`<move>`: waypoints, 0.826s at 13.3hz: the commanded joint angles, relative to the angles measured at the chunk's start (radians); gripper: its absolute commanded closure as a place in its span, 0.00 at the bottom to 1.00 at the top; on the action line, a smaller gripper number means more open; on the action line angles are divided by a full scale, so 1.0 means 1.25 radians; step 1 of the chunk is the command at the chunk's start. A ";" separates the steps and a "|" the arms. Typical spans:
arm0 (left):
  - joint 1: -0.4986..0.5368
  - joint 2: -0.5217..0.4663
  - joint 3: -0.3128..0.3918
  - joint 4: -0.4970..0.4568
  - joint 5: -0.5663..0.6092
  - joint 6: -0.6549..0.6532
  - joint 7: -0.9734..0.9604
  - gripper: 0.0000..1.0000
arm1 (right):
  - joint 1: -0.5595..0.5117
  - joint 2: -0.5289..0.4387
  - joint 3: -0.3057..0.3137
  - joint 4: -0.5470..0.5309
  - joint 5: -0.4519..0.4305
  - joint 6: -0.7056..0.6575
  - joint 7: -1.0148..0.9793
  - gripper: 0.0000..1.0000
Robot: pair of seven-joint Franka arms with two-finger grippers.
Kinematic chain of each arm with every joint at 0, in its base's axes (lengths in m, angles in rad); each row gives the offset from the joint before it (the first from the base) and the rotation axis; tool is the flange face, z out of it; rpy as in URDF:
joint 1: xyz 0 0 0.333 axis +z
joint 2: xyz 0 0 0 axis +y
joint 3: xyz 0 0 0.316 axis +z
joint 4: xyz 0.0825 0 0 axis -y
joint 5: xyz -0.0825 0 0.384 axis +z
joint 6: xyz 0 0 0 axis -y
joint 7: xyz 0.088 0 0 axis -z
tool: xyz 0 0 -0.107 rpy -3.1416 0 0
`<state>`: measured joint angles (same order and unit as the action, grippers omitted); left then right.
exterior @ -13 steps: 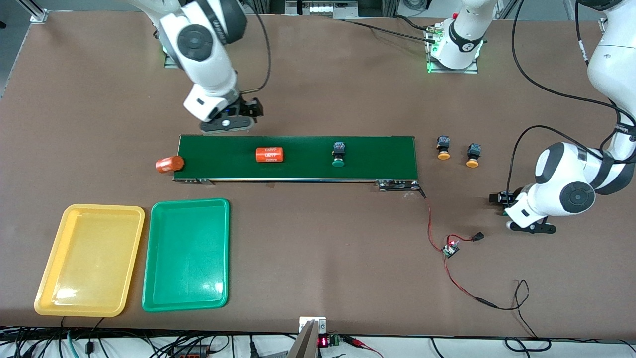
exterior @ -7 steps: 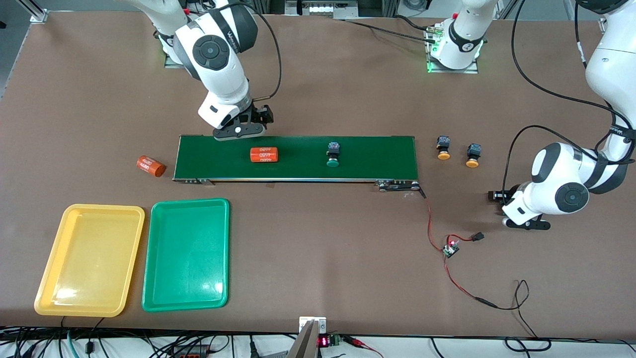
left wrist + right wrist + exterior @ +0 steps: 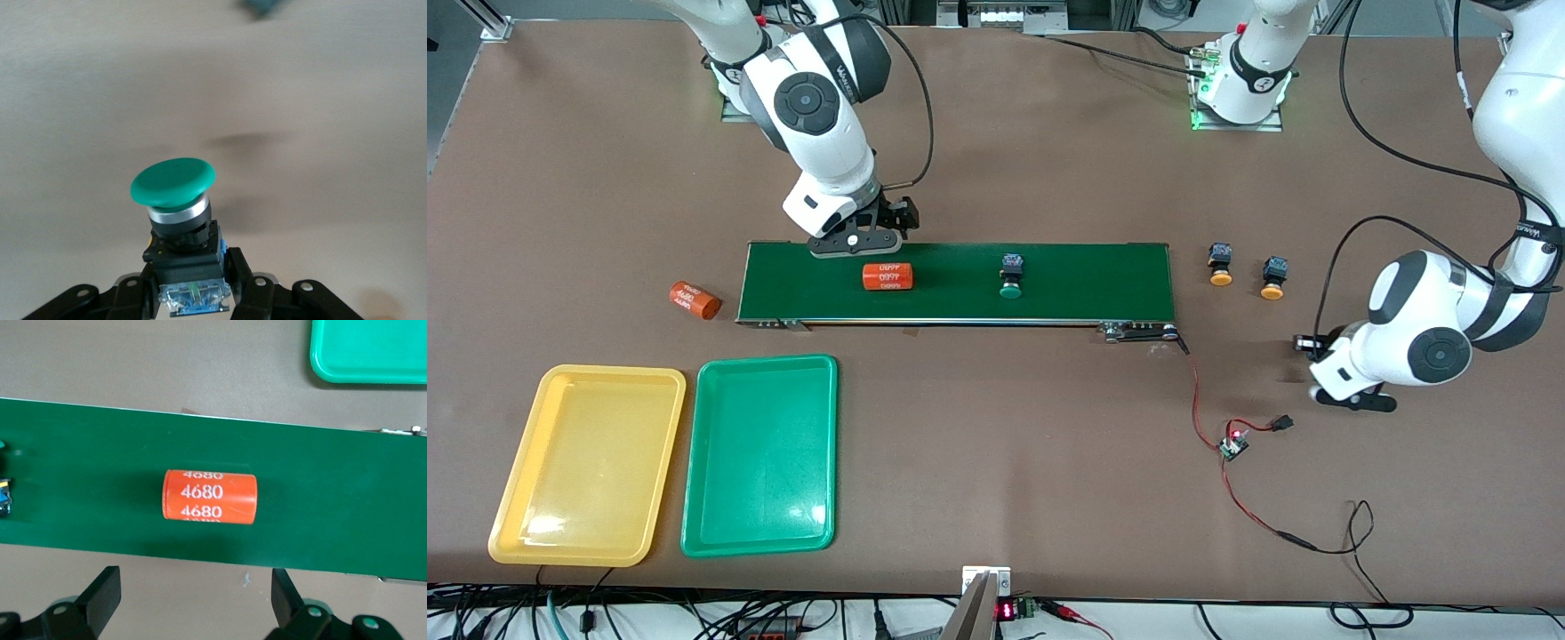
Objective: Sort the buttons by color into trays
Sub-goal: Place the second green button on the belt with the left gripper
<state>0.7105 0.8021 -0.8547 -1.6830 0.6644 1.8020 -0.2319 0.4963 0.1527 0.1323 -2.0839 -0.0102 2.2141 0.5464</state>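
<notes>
My left gripper (image 3: 193,267) is shut on the black-and-blue body of a green-capped button (image 3: 175,183) and holds it above bare table at the left arm's end (image 3: 1352,396). A second green-capped button (image 3: 1010,277) lies on the dark-green belt. Two yellow-capped buttons (image 3: 1220,264) (image 3: 1272,277) lie on the table off the belt's end. My right gripper (image 3: 854,243) (image 3: 197,587) hangs open over the belt's edge, beside an orange cylinder (image 3: 210,497). The yellow tray (image 3: 587,462) and the green tray (image 3: 760,453) lie side by side at the right arm's end, nearer the camera than the belt.
The long dark-green belt (image 3: 1085,280) crosses the table's middle, with the orange cylinder (image 3: 888,276) on it. Another orange cylinder (image 3: 695,300) lies on the table off the belt's end. A red-and-black wire with a small board (image 3: 1234,444) runs from the belt's corner toward the camera.
My left gripper shut on the green-capped button and shifted toward the belt. The right gripper moved along the belt's edge. Cylinder and button rode toward the right arm's end; one cylinder dropped off.
</notes>
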 commanded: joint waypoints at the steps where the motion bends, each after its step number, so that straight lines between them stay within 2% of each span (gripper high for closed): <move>1: 0.010 -0.017 -0.132 0.028 -0.073 -0.135 -0.025 0.81 | -0.006 0.029 0.003 0.014 -0.011 0.026 0.021 0.00; 3: 0.004 -0.009 -0.186 0.016 -0.159 -0.146 -0.032 0.86 | -0.002 0.036 0.002 0.019 -0.007 0.030 0.040 0.00; 5: -0.081 -0.010 -0.189 0.012 -0.171 -0.124 -0.072 0.86 | 0.003 0.056 0.001 0.029 -0.008 0.047 0.054 0.00; 8: -0.217 -0.006 -0.191 0.003 -0.171 -0.108 -0.275 0.86 | 0.005 0.069 0.001 0.045 -0.005 0.055 0.081 0.00; 11: -0.277 0.001 -0.163 -0.072 -0.170 0.043 -0.387 0.86 | 0.021 0.082 -0.009 0.072 -0.005 0.045 0.078 0.00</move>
<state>0.3705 0.8020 -1.0864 -1.7150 0.4598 1.7580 -0.6662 0.5032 0.2370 0.1313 -2.0332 -0.0100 2.2781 0.6240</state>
